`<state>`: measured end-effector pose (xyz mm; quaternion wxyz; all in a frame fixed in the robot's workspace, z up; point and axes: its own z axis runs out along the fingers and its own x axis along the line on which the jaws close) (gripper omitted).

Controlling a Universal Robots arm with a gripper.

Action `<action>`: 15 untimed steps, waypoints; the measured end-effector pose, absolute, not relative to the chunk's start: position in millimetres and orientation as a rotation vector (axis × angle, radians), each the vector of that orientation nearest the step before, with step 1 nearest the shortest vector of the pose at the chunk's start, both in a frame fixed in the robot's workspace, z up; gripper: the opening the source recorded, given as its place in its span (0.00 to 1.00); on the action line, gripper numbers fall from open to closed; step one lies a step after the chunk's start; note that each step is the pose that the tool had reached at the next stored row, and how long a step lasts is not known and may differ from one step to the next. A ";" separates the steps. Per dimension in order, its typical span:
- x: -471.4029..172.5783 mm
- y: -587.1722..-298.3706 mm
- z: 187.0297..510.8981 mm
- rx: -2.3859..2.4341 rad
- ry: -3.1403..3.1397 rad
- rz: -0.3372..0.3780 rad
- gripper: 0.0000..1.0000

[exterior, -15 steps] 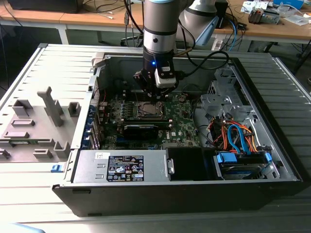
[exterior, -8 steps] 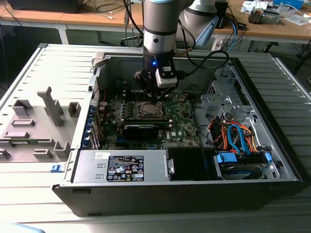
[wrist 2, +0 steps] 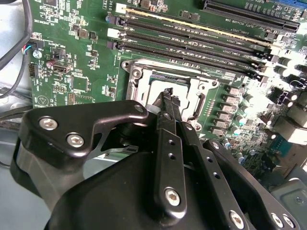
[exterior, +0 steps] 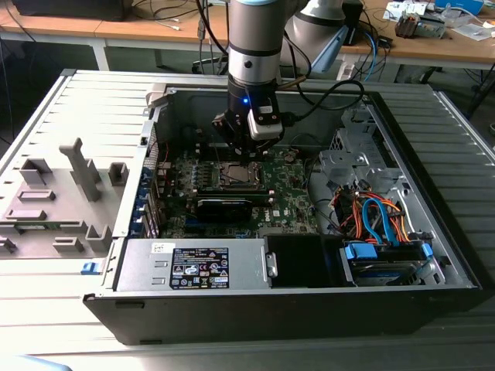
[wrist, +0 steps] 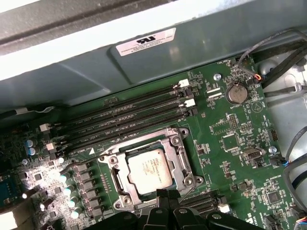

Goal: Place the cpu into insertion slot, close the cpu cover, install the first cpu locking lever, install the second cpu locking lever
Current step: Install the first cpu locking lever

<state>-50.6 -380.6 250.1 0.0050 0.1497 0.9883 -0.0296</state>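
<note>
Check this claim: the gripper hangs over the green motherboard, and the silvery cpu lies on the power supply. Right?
Wrong about the cpu: it lies in the insertion slot, as the first wrist view shows. The gripper does hang over the motherboard.

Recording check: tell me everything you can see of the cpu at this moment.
The cpu is a small flat square chip with a silvery-grey, metallic-looking top bearing faint print. It lies flat in the insertion slot on the green motherboard, and the slot's silvery metal rim frames its edges. The gripper, shut, hovers beside one edge of the chip; whether it touches the chip cannot be told.
</note>
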 end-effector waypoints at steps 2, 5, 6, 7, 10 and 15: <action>-50.6 -380.6 250.1 0.465 3.095 -0.093 0.11; -50.7 -380.6 250.1 0.460 3.096 -0.093 0.11; -50.6 -380.6 250.1 0.458 3.096 -0.093 0.11; -50.6 -380.6 250.1 0.456 3.097 -0.093 0.11; -50.6 -380.6 250.1 0.449 3.097 -0.093 0.11; -50.6 -380.6 250.1 0.439 3.099 -0.092 0.11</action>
